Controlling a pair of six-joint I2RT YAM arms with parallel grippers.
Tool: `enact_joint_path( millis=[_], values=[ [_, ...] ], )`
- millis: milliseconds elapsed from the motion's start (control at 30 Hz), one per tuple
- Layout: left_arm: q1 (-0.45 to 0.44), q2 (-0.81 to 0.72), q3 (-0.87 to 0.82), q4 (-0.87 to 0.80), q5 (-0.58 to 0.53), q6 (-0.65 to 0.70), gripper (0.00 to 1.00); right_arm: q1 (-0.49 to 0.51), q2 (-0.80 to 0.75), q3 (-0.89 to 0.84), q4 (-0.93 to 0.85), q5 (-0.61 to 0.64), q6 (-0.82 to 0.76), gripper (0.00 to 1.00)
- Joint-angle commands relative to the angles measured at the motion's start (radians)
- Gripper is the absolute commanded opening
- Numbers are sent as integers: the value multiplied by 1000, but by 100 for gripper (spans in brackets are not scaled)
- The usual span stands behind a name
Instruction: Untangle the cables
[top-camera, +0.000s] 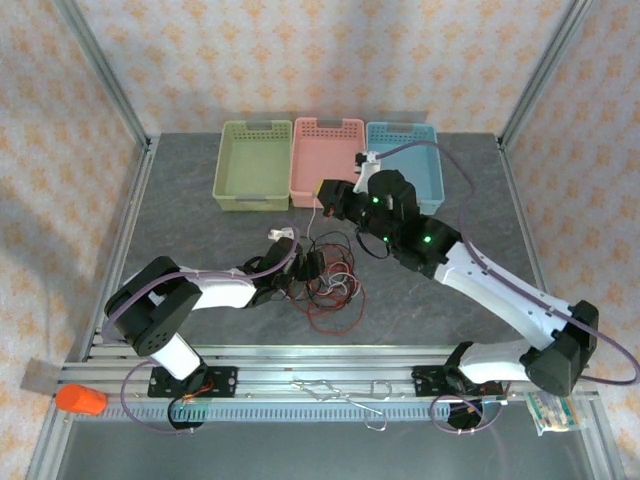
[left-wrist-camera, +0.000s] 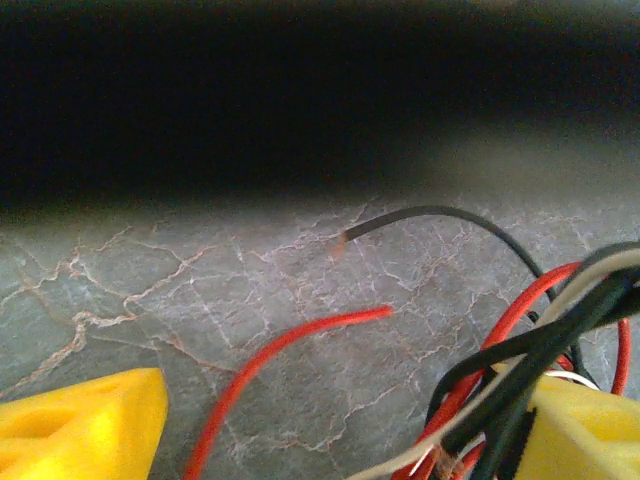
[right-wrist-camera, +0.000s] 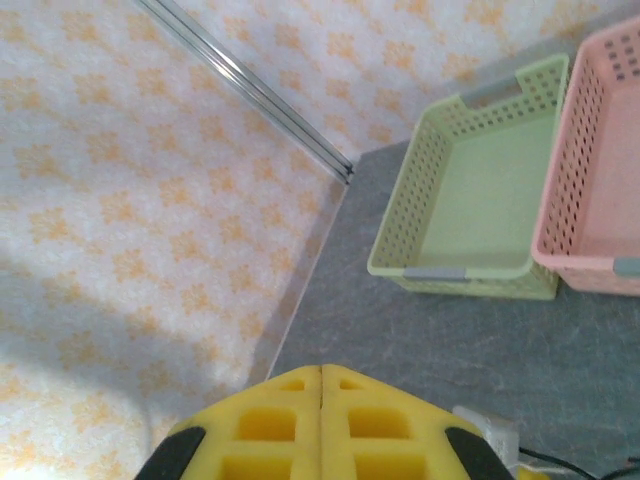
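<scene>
The grey marbled worktop (top-camera: 200, 250) carries everything. The right arm (top-camera: 500, 290) stretches diagonally from its base to the centre, its head just in front of the pink basket (top-camera: 305, 195). The left arm (top-camera: 200, 295) lies low and reaches rightward to the tangle. 3 baskets stand side by side at the far edge: the green basket (top-camera: 252, 204), the pink one, and the blue basket (top-camera: 432, 170).

The cables (top-camera: 335, 280) lie in loose red, black and pale loops on the middle of the worktop, between the 2 arm heads.

The left jaws are released. In the left wrist view their 2 yellow fingers (left-wrist-camera: 80, 420) stand wide apart just above the worktop. A bundle of red, black and white strands (left-wrist-camera: 520, 350) crosses the finger on the right of that view. 1 red free end (left-wrist-camera: 300, 335) and 1 black free end (left-wrist-camera: 420, 212) lie on the surface beyond.

The right jaws are clenched, their fingers (right-wrist-camera: 270, 425) meeting along a seam. Whether a strand is pinched there I cannot tell.

A small white camera mount sits on the left arm's head.
</scene>
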Motion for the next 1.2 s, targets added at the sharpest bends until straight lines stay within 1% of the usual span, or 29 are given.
enact_joint_path(
  millis=[0,200,433,800,1167],
  values=[
    [-7,14,12,21,-28,-13,82,-6,-51,74,-39,34,-77,0],
    [-7,27,7,22,-26,-16,78,-8,-74,163,-115,113,-150,0],
    [-9,39,-7,37,-15,-24,71,-17,-119,249,-186,205,-221,0],
    [-10,54,-10,43,-14,-32,70,-20,-144,391,-256,324,-312,0],
    [-13,46,-14,34,-15,-36,70,-20,-165,441,-287,408,-356,0]
  ],
)
